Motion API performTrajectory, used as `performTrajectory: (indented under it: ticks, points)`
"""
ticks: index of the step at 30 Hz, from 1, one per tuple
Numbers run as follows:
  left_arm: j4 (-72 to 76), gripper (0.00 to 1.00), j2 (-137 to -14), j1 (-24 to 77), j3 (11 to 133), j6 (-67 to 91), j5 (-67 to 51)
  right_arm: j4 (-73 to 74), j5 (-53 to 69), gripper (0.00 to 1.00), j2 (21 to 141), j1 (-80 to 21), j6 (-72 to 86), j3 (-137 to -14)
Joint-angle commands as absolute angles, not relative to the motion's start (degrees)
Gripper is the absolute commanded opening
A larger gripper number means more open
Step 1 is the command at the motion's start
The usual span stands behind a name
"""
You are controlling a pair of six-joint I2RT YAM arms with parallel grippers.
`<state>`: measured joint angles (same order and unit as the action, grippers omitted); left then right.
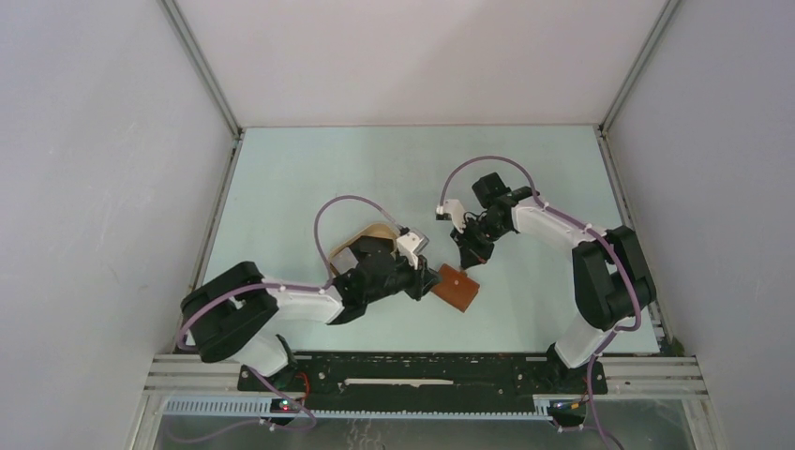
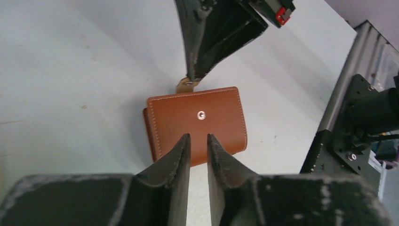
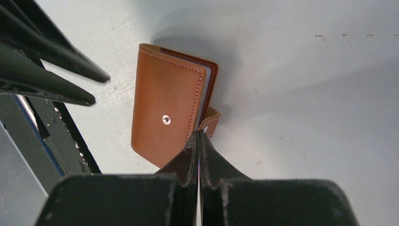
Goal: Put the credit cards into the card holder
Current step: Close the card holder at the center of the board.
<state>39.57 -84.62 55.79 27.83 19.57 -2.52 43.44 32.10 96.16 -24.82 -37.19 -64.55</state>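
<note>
**Top view.** Closed card holder (image 1: 457, 289) on the table (image 1: 309, 178), between the left gripper (image 1: 428, 279) and the right gripper (image 1: 467, 261). The left arm hides most of a beige tray (image 1: 366, 232).

**Left wrist.** Left jaws narrowly apart over the holder's near edge, clasping nothing.

**Right wrist.** Right jaws pressed together, tips at the strap tab (image 3: 212, 123); whether it is pinched is unclear. A pale edge shows between the covers, too thin to identify.

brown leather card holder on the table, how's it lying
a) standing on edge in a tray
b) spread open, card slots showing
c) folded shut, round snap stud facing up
C: the reddish-brown leather card holder lies folded shut on the pale table, its round metal snap stud facing up.
</note>
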Motion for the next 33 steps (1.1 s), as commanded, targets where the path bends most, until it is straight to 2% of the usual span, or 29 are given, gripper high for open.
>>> performTrajectory:
  ticks: [1, 2, 5, 14, 21, 33]
  points:
    - [45.15, 0.14, -89.76, 55.58, 31.53, 30.06, -10.45, 42.5, 34.79, 0.0, 94.28, -24.35, -39.08, -65.59]
    - [46.39, 0.07, -91.29, 55.41, 31.97, 31.52, -11.16, 42.68, 34.95, 0.0, 94.39, -24.27, -39.25, -65.65]
    - [50.1, 0.0, -94.83, 54.96, 32.42, 34.27, -12.1, 42.51, 35.45, 0.0, 93.97, -24.2, -39.58, -65.37]
    - [50.44, 0.0, -104.39, 52.33, 33.88, 40.46, -9.79, 42.33, 35.25, 0.0, 93.81, -24.25, -40.67, -64.6]
    - [42.97, 0.0, -105.19, 52.0, 34.49, 41.5, -7.83, 40.75, 34.68, 0.0, 91.94, -26.35, -42.43, -62.18]
    - [45.83, 0.0, -106.34, 51.5, 32.7, 44.65, -9.01, 40.64, 31.66, 0.0, 92.83, -29.15, -44.0, -60.49]
